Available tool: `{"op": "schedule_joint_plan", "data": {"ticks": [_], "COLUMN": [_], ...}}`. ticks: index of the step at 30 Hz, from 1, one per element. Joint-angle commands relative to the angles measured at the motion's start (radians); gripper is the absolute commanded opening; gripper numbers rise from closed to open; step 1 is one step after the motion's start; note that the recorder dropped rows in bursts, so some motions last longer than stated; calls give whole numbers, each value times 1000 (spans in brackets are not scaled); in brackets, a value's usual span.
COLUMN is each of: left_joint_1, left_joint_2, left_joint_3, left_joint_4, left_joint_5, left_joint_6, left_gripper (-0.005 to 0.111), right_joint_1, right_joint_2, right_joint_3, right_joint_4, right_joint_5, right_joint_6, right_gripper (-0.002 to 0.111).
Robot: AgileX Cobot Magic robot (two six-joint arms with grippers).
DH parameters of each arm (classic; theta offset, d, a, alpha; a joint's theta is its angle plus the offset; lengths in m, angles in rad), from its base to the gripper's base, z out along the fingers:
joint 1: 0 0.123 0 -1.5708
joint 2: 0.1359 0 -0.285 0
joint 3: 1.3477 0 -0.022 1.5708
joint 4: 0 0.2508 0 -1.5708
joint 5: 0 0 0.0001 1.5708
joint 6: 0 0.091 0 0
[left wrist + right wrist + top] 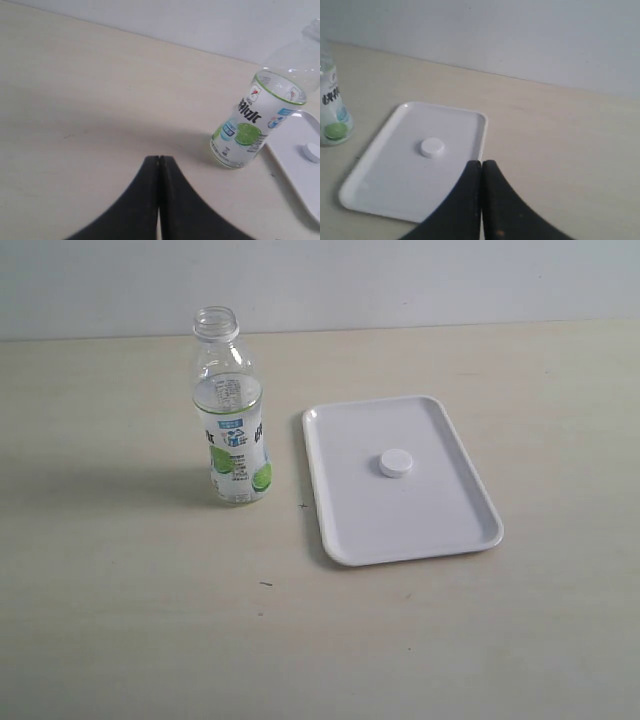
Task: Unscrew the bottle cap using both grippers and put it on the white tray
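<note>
Where the bottle cap (396, 463) lies, it sits flat near the middle of the white tray (345, 530), clear of the rim on every side. The tray lies flat on the table (120, 620), with one short end turned toward the far edge. Near one long side of the tray, but not touching it, the bottle (232, 430) stands upright with its neck open. It is closer to the table's far edge than to the near one.

The left gripper (159, 161) has its two black fingers pressed together tip to tip, holding nothing. It is over bare tabletop, well apart from the bottle. The right gripper (481, 164) is likewise clenched on nothing, its tips well above the table, apart from the cap.
</note>
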Motion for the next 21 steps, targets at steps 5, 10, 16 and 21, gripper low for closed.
{"op": "schedule_joint_plan", "data": {"ticks": [5, 10, 16, 21], "left_joint_1": [-21, -20, -20, -20], "left_joint_2": [-6, -6, -6, -6], "left_joint_3": [5, 5, 5, 5], "left_joint_4": [-3, -3, -3, -3], "left_joint_5": [-31, -31, -31, -31], "left_joint_6": [-3, -1, 2, 2], "left_gripper": [0, 0, 0, 0], "right_joint_1": [2, 2, 2, -65], "right_joint_2": [4, 4, -6, -159], "right_joint_3": [2, 2, 2, 29], "right_joint_4": [97, 96, 94, 95], "right_joint_5": [-18, -18, -14, -6], "right_joint_6": [9, 7, 3, -1], "right_gripper": [0, 0, 0, 0]}}
